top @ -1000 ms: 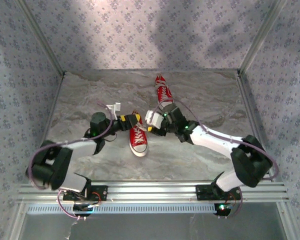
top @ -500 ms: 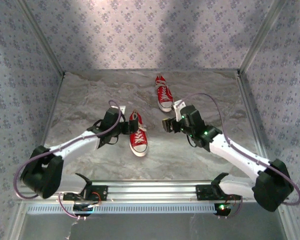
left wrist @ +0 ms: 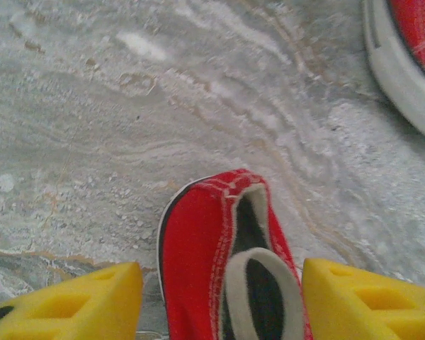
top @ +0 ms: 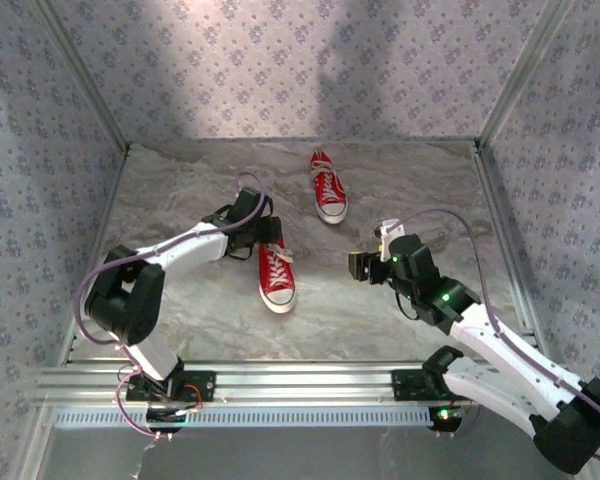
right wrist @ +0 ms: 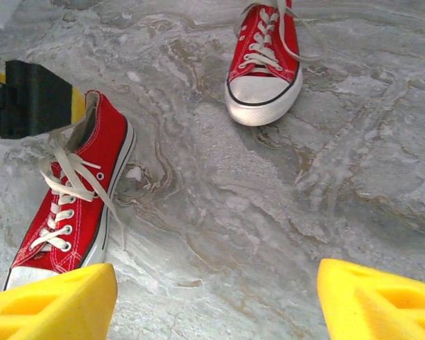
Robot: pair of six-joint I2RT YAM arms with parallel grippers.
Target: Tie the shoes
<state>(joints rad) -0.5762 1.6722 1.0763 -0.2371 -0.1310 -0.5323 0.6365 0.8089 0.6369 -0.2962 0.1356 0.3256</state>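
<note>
With the right claw (top: 358, 265) drawn back, spread and empty, the left claw (top: 267, 233) now straddles, still spread, the heel of the nearer red canvas sneaker (top: 276, 277) on the marbled table (top: 175, 205), white laces (right wrist: 69, 176) untied, apparently a repositioning; the second red sneaker (top: 327, 188) lies beyond.

The surface (top: 180, 190) before me is grey stone-look, streaked with pale and brownish swirls; up close from my left wrist (left wrist: 127, 106) and my right wrist (right wrist: 269, 212) the veins show grainy and curved. A back wall (top: 310, 70) and two side walls (top: 30, 180) close it in, all papered pale blue with small flower sprigs. Metal posts (top: 80, 75) run up the back corners. A ribbed aluminium rail (top: 310, 380) crosses the near edge.
</note>
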